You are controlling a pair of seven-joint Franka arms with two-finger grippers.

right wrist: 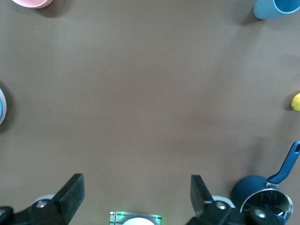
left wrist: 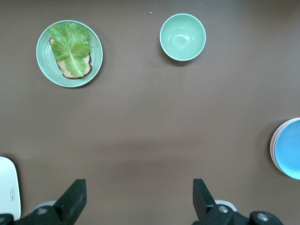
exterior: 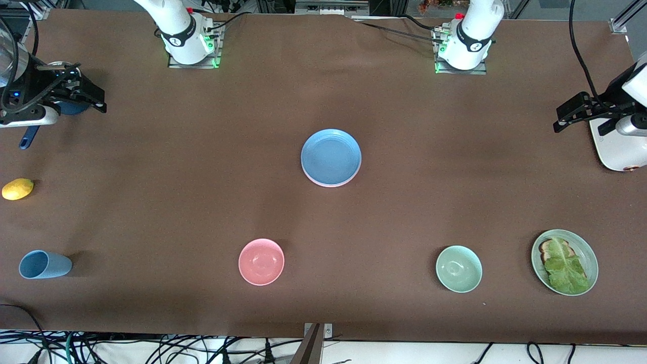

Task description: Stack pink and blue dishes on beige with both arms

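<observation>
Stack: We saw the blue plate lying at the middle of the surface, with a pale pink rim showing just under its edge in the left wrist view; we judged that the pink plate lay beneath it.
Beige plate: We could not find it in any view; we supposed it was hidden at the bottom of the stack, but could not tell.
Progress: We judged the stacking done or nearly so.
Left tool: It hung wide open and empty over the left arm's end of the surface, beside a white appliance; this arm waited.
Right tool: It hung wide open and empty over the right arm's end of the surface, above a blue saucepan.
Risk, wrong dish: The pink bowl and pale green bowl lay nearer the front camera than the stack; we judged a tool might take either for a plate.
Risk, stack: The rims looked slightly offset, so a fresh approach could nudge the plates askew.
Bystanders: A lemon, a light-blue cup standing upright and a green plate with toast and lettuce lay well apart from the stack.
</observation>
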